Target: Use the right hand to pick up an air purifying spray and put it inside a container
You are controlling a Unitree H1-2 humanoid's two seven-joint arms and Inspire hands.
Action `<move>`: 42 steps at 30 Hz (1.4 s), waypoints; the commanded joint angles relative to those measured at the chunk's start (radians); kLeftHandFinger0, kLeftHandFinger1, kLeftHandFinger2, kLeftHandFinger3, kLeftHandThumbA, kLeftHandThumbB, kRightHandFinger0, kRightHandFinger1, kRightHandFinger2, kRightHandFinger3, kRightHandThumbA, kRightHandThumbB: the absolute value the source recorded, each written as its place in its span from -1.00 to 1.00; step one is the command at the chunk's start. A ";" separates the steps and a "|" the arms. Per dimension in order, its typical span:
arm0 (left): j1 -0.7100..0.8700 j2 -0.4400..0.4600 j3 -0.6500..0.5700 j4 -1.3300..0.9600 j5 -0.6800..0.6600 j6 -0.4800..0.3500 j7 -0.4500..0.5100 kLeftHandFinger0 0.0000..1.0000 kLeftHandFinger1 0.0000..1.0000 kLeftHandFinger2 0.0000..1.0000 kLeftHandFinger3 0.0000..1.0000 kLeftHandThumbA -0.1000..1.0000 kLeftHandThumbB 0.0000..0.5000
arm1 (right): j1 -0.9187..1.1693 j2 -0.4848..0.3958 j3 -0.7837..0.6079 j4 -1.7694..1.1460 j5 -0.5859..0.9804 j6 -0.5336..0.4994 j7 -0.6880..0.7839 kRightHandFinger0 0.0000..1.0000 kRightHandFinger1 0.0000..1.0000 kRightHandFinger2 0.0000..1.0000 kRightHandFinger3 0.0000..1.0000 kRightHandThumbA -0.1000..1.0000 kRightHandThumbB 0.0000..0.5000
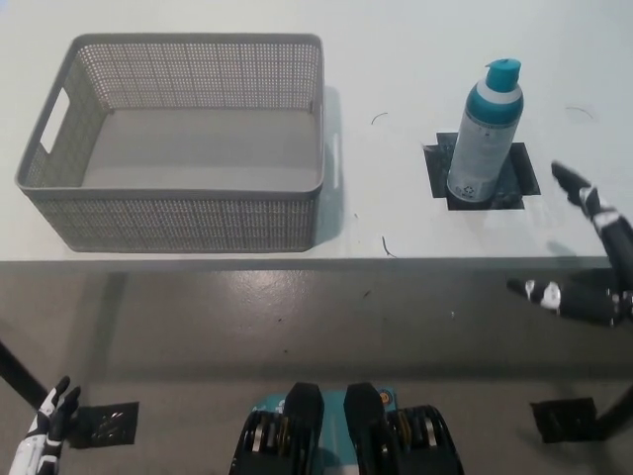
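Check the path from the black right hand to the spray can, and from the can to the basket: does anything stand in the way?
Nothing visible does. The right hand is open at the table's right edge, with bare tabletop between it and the upright spray can. Bare tabletop also lies between the can and the grey basket. The left hand rests low at the left.
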 commanded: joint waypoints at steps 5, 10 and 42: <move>0.015 0.001 0.002 -0.014 -0.022 -0.042 -0.003 1.00 1.00 1.00 1.00 1.00 0.59 | -0.157 -0.005 -0.024 0.084 -0.010 0.089 -0.001 1.00 1.00 1.00 1.00 1.00 1.00; 0.019 -0.003 0.000 -0.015 -0.010 -0.039 0.002 1.00 1.00 1.00 1.00 1.00 0.59 | -0.248 0.001 -0.017 0.172 -0.031 0.091 -0.015 1.00 1.00 1.00 1.00 1.00 1.00; -0.002 -0.006 -0.002 -0.024 0.001 -0.038 0.004 1.00 1.00 1.00 1.00 1.00 0.49 | -0.512 0.127 -0.093 0.885 0.020 -0.165 -0.133 1.00 1.00 1.00 1.00 1.00 1.00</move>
